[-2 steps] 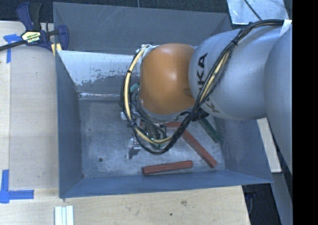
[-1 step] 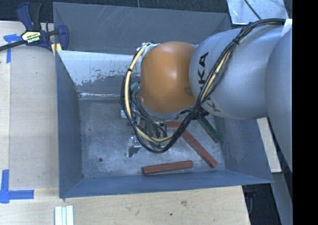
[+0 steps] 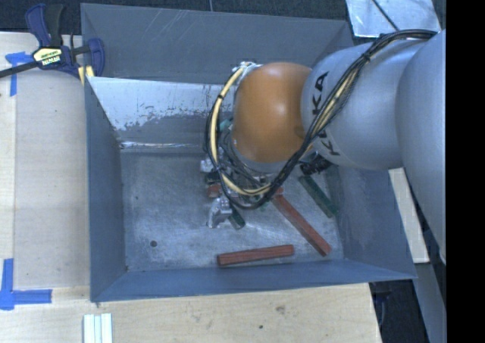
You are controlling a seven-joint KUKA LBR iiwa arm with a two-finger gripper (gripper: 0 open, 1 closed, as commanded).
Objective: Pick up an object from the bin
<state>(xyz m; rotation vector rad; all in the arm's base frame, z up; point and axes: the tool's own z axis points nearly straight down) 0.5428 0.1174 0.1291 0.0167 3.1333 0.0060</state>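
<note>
I reach into the grey metal bin from the view's right, my silver arm bent down over its right half and my orange cover rounded above the wrist, with black and yellow cables looped about it. My jaws hang low over the scuffed floor, about the middle of the bin and a little toward its front wall; the wrist and cables crowd them, so I cannot tell whether they are released or clenched, nor whether anything sits between them. A reddish-brown bar lies flat and almost parallel to the front wall, just beside that wall and a little to the right of my jaws, apart from them. A second reddish-brown bar lies aslant to the right, its upper end running in under my wrist and its lower end near the right end of the first bar. Beyond it, nearer the right wall, a dark green bar lies aslant too, partly hidden by my arm. A small dark speck rests on the floor well to the left.
</note>
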